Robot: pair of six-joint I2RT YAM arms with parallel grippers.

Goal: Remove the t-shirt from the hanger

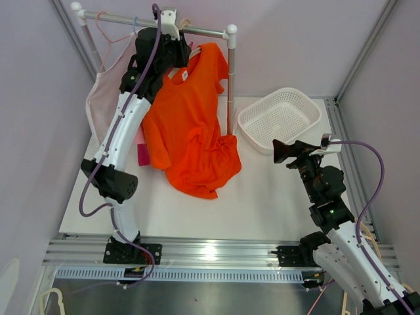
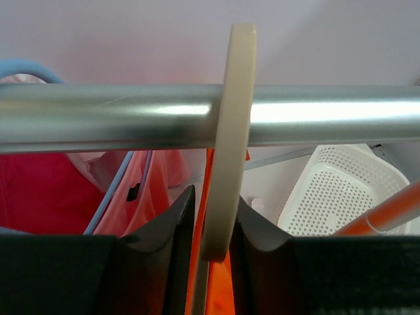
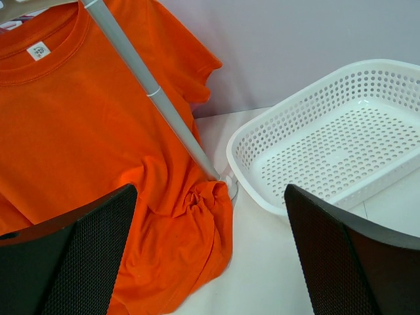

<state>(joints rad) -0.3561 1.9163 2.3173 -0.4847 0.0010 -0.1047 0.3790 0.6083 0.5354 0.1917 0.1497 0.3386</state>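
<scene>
Left arm (image 1: 121, 125) raised to rail (image 2: 98, 118), left tool (image 2: 214, 197) straddling hanger hook (image 2: 237, 98), grip unclear, right tool (image 3: 210, 189) released

The orange short-sleeved t-shirt (image 1: 190, 125) hangs on a cream-coloured hanger (image 2: 231, 131), front facing out, with a small white label (image 3: 38, 50) showing inside the round neckline. Its upper part hangs fairly flat. The lower part sags onto the white bench (image 1: 262, 197) and lies bunched in folds against the foot of the grey upright post (image 3: 164, 111). The hanger's curved hook sits over the shiny metal rail (image 2: 98, 118), crossing it nearly upright; the rest of the hanger is mostly hidden.
</scene>
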